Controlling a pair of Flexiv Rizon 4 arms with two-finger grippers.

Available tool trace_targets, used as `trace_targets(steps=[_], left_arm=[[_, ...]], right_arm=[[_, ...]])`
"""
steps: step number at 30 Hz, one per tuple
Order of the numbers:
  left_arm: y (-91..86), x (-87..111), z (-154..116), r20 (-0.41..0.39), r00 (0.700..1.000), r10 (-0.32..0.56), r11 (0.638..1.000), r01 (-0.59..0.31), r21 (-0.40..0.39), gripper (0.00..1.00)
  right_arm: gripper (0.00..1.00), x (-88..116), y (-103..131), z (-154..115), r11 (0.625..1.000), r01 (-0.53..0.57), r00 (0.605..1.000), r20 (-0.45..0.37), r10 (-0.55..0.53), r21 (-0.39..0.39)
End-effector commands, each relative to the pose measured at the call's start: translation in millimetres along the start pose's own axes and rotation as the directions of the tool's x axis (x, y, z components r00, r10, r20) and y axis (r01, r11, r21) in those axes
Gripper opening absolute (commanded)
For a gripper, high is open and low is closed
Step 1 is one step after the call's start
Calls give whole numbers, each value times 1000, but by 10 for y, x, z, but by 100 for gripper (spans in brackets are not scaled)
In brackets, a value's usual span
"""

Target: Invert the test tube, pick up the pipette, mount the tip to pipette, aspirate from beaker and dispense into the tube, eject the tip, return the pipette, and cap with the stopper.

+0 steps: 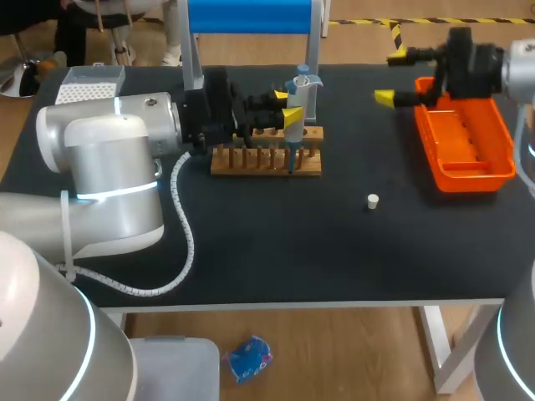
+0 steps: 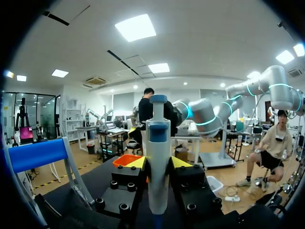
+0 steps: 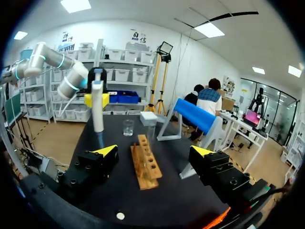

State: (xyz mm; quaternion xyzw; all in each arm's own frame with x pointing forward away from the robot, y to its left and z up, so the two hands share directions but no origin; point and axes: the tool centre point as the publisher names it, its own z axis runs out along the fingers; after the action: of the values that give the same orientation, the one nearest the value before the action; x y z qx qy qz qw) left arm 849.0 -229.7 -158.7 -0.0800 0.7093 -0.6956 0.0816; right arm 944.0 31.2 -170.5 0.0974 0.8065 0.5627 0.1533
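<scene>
Pipette (image 1: 301, 93) picked up — left pincer (image 2: 158, 164) clamped on it over the rack (image 1: 267, 163), right pincer (image 1: 391, 78) apart above the orange tray (image 1: 472, 175); stopper (image 1: 373, 200) loose on bench (image 1: 276, 242), dispensing through capping left.

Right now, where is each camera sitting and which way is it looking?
Head view: above and behind the robot, looking down on the table; the left arm and right arm enter from the sides.
Left wrist view: on the left wrist, looking along the left gripper, shut on the pipette, towards the orange tray.
Right wrist view: on the right wrist, looking past the open right gripper at the wooden rack.
Shared: all three show the pipette.
</scene>
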Motion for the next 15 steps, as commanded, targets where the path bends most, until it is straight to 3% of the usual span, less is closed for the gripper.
trace_targets(steps=[1, 3, 7, 15], left_arm=[[5, 6, 6, 3, 1000, 1, 1000, -1, 3, 0], [5, 6, 6, 3, 1000, 1, 1000, -1, 3, 0], [5, 6, 6, 3, 1000, 1, 1000, -1, 3, 0], [5, 6, 6, 3, 1000, 1, 1000, -1, 3, 0]], right_arm=[[100, -348, 174, 435, 999, 18, 999, -49, -16, 31], [100, -442, 253, 570, 999, 29, 997, -73, -28, 16], [100, -604, 361, 815, 996, 61, 993, -106, -53, 71], [100, -795, 498, 1184, 995, 49, 996, -72, -43, 88]])
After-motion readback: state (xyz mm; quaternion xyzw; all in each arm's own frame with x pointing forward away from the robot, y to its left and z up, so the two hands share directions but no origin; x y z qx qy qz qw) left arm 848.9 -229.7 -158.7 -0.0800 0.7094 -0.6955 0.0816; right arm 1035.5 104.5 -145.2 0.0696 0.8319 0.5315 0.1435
